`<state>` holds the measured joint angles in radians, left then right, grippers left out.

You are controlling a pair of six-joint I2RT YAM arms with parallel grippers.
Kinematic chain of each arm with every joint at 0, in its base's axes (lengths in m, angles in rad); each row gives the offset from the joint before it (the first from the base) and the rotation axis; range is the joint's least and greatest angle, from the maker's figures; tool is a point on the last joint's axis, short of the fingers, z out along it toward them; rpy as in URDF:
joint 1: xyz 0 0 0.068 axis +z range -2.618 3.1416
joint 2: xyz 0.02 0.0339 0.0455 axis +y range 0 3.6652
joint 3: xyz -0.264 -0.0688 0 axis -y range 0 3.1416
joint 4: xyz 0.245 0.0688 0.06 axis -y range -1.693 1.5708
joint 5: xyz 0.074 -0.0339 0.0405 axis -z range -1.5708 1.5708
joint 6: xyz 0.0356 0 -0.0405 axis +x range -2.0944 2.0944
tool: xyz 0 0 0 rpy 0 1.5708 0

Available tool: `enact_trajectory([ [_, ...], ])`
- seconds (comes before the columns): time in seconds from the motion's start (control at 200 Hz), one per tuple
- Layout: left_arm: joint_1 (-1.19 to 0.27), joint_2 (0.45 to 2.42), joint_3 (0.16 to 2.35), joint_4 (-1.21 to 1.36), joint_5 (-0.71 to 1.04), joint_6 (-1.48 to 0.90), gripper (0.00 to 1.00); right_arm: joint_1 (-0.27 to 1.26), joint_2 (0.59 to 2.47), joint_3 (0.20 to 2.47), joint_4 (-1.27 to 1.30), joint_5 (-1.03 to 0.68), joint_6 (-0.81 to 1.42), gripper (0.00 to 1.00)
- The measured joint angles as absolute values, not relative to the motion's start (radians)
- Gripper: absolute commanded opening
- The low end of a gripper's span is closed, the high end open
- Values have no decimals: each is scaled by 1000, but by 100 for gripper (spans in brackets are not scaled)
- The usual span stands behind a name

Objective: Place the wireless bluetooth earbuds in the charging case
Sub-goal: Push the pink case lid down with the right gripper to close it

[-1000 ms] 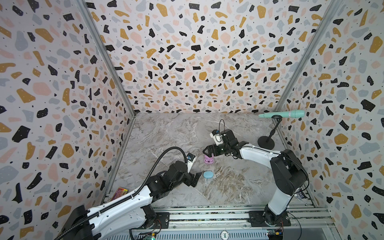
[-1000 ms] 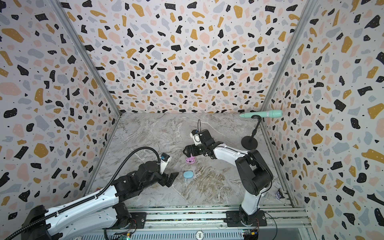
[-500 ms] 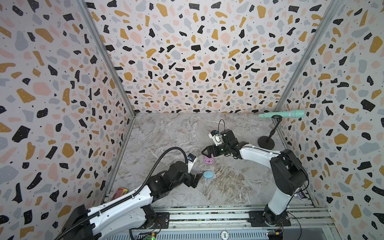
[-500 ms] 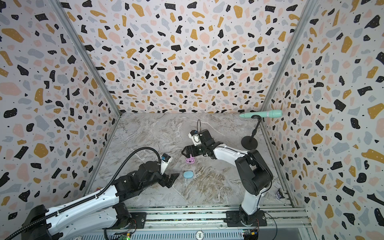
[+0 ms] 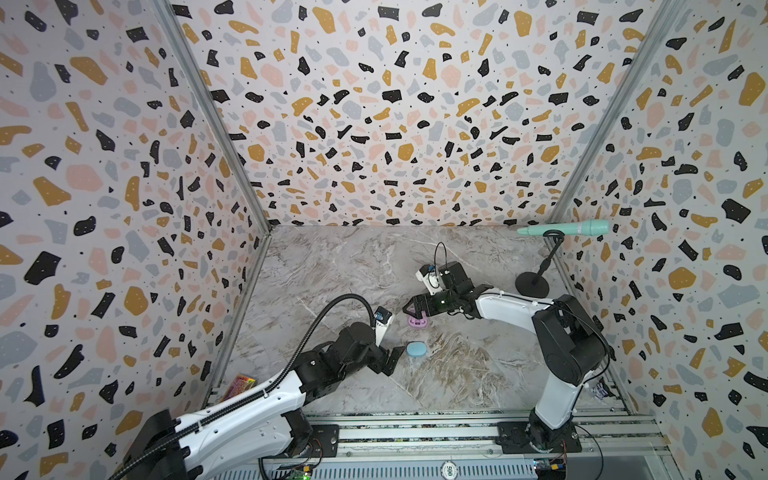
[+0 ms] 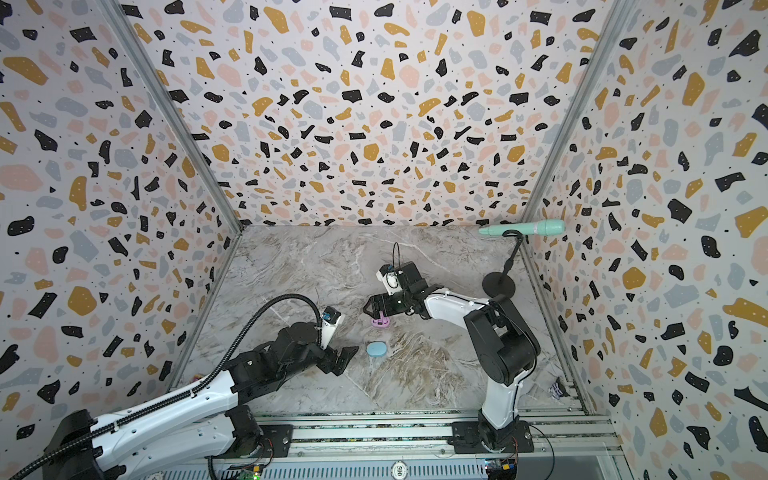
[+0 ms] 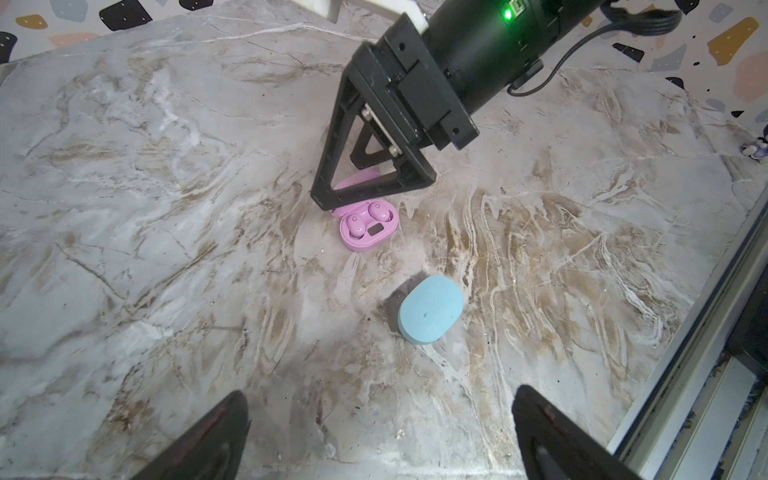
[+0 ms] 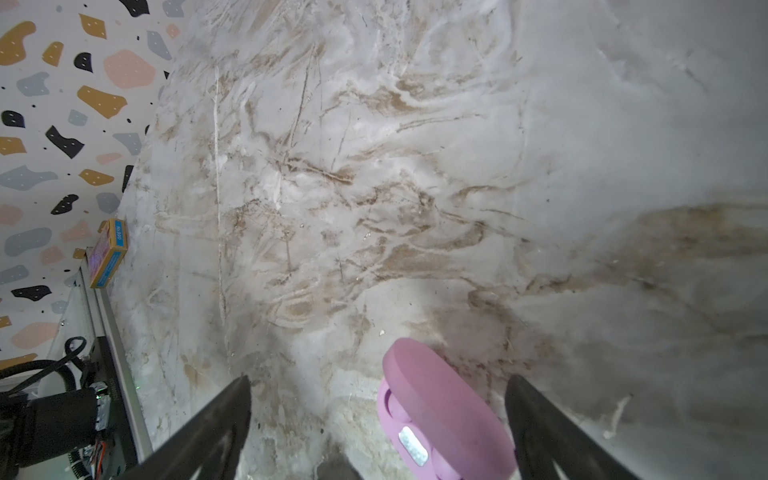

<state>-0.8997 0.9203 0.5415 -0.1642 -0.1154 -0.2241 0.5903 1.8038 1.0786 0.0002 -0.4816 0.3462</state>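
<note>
So, you've got two cases on the marble table (image 7: 166,249), both near its middle & apart from each other. The pink charging case (image 7: 369,237) sits w/ its lid (image 8: 432,386) hinged up. Both wells are filled: one pink earbud (image 7: 354,221) and a second pink earbud (image 7: 379,211), w/ a small dark window (image 7: 375,228) btwn them. The blue case (image 7: 431,309) lies shut, nearer your left arm, so you can't see what's in it. Your right gripper (image 5: 412,311) hangs right over the pink charging case, jaws spread wide, nothing held. In the right wrist view the raised lid sits btwn the two fingers, closer to one; whether it touches can't be told. Your left gripper (image 7: 380,397) is well above the table just short of the blue case, jaws also wide apart & empty, not touching it. A small printed box (image 8: 109,253) lies at the table edge by the left wall.
</note>
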Motion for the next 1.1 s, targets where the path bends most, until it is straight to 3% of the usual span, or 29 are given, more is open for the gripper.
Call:
enact_trajectory([
  [1.101, -900, 920, 542, -164, -121, -224, 100, 611, 1778, 1061, 2, -479, 346, 94],
])
